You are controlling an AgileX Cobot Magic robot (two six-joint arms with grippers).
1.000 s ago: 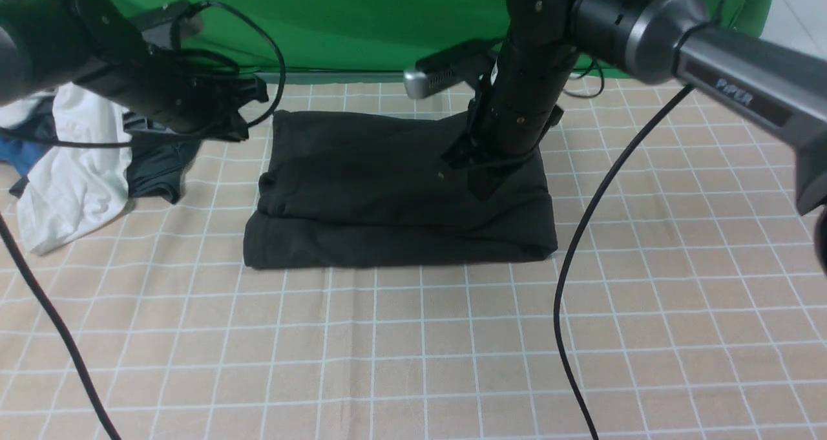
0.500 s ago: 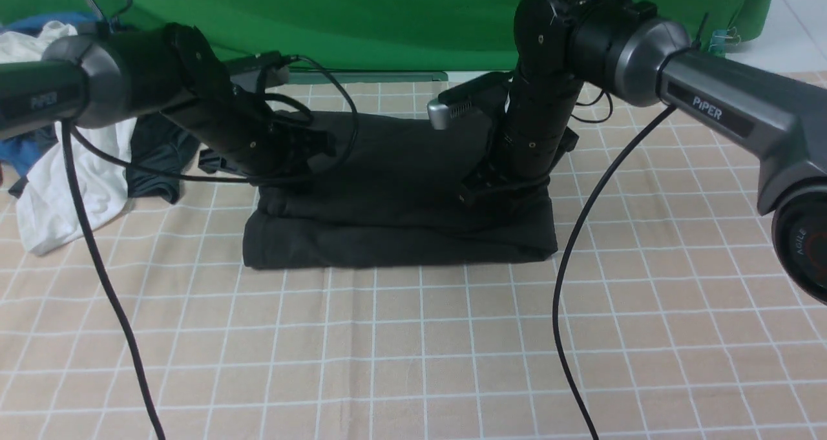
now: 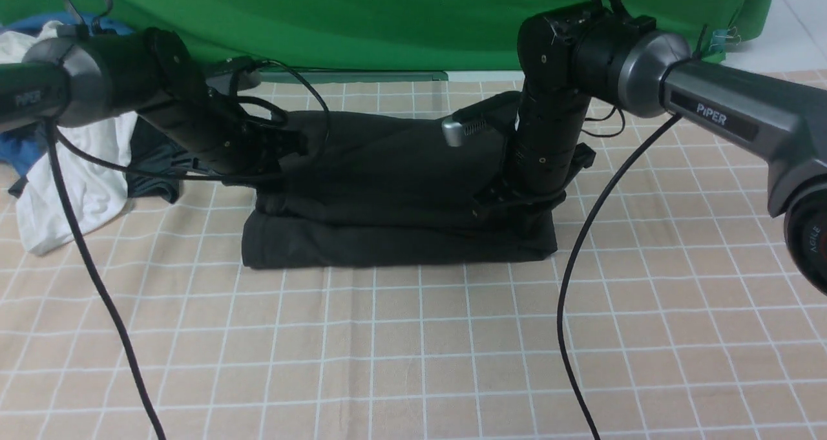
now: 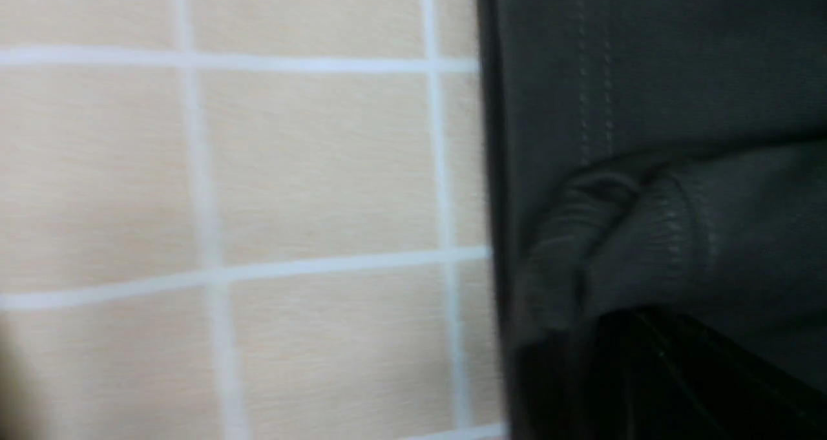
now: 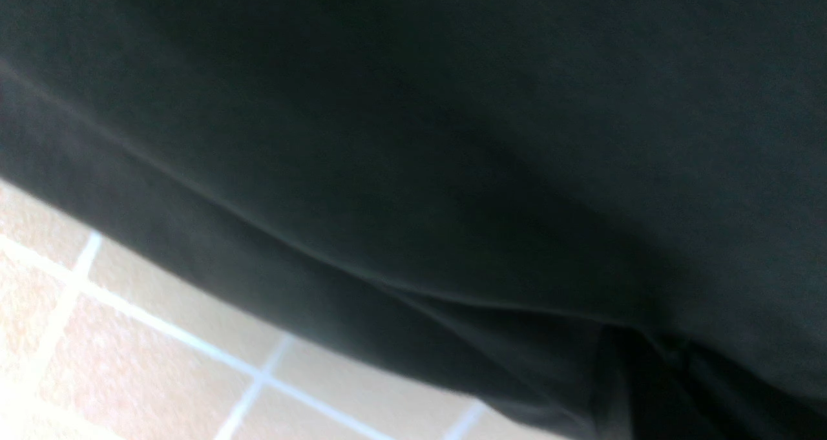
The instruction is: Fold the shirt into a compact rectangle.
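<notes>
The black shirt (image 3: 387, 188) lies folded into a thick rectangle in the middle of the checked tablecloth (image 3: 420, 349). My left gripper (image 3: 287, 146) is shut and rests on the shirt's far left part, next to its left edge. In the left wrist view it is a dark shape (image 4: 652, 369) against bunched shirt fabric (image 4: 646, 72). My right gripper (image 3: 517, 210) is shut and points down, pressing into the shirt near its front right corner. The right wrist view shows it as a dark tip (image 5: 646, 388) sunk in a crease of the shirt (image 5: 452, 104). No print or label shows.
A white garment (image 3: 77, 168), a dark grey-teal garment (image 3: 155, 168) and some blue cloth (image 3: 19, 149) are heaped at the left edge. A green backdrop (image 3: 387, 20) closes off the back. Black cables (image 3: 568, 285) hang from both arms over the cloth.
My left arm has swung in from the left onto the shirt's left edge. My right gripper has moved down and nearer, toward the shirt's front right corner.
</notes>
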